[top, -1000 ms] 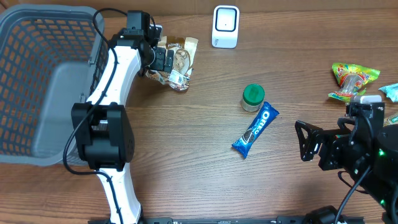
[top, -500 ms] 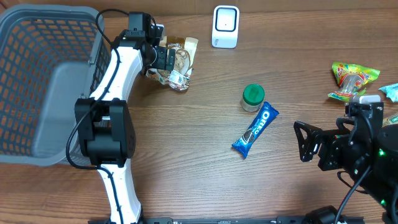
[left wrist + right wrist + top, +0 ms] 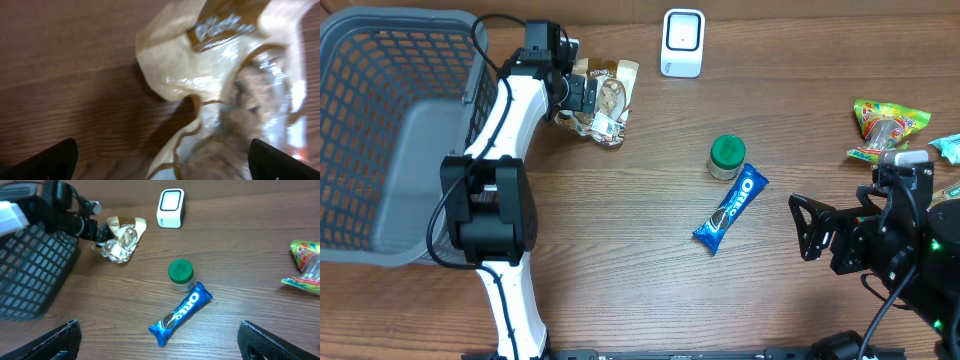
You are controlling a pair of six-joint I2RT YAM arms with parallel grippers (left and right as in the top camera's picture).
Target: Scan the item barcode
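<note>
A crinkled cream-and-brown snack packet (image 3: 605,100) lies on the wooden table at the back left. My left gripper (image 3: 582,97) is low over it and open. In the left wrist view the packet (image 3: 225,75) fills the right half, and the left gripper (image 3: 165,162) has its dark fingertips (image 3: 57,160) spread wide on either side of it, not gripping. A white scanner (image 3: 682,42) stands at the back centre. My right gripper (image 3: 807,228) hovers open at the right, holding nothing; in its wrist view the right gripper (image 3: 160,340) faces a blue Oreo pack (image 3: 181,312).
A grey mesh basket (image 3: 390,130) sits at the left edge. A green-lidded jar (image 3: 726,157) stands beside the Oreo pack (image 3: 731,208) mid-table. A colourful snack bag (image 3: 888,128) and other wrappers lie at the far right.
The left arm's elbow has shifted slightly while its gripper stays over the packet. The right gripper has crept a little to the left.
</note>
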